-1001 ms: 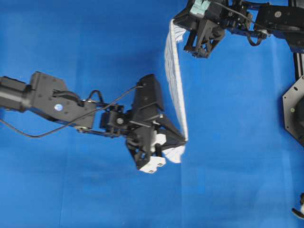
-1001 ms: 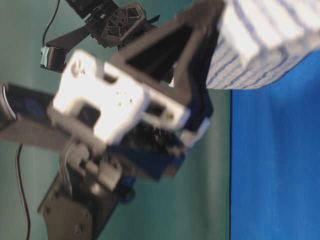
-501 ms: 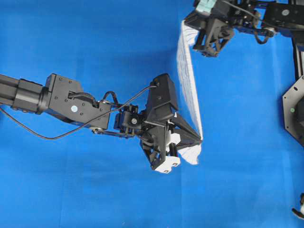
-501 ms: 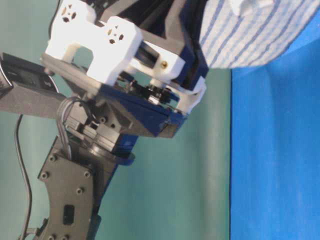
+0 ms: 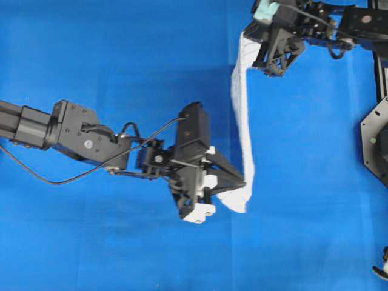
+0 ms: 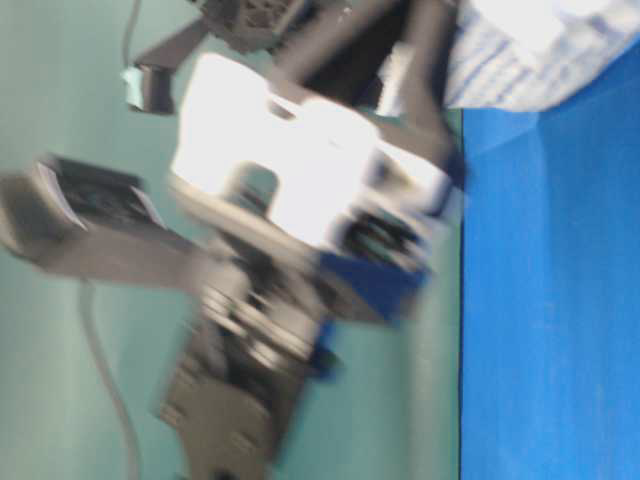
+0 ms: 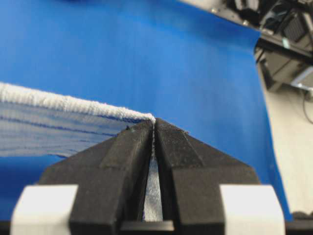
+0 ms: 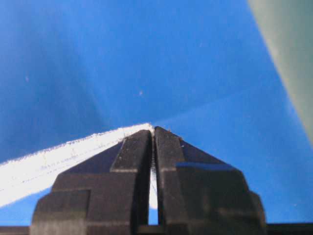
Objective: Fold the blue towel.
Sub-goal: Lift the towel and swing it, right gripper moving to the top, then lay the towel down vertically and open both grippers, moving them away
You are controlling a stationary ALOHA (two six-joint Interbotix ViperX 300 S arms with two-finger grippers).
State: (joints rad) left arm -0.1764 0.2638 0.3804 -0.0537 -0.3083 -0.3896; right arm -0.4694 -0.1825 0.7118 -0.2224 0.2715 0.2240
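Note:
The blue towel, white with thin blue stripes, hangs stretched in the air between my two grippers, seen edge-on from overhead. My left gripper is shut on its near corner; the left wrist view shows the towel running off to the left from the pinched fingertips. My right gripper is shut on the far corner at the top, and the towel's edge leaves its tips leftward. In the blurred table-level view, the towel shows at upper right behind the left gripper's body.
The solid blue table covering lies under everything. A black arm base stands at the right edge. The left arm reaches in from the left across the middle. A green wall backs the table-level view.
The left gripper has drawn back left and slightly down with its corner. The right gripper has shifted a little right. The towel between them hangs more slackly, its near end drooping.

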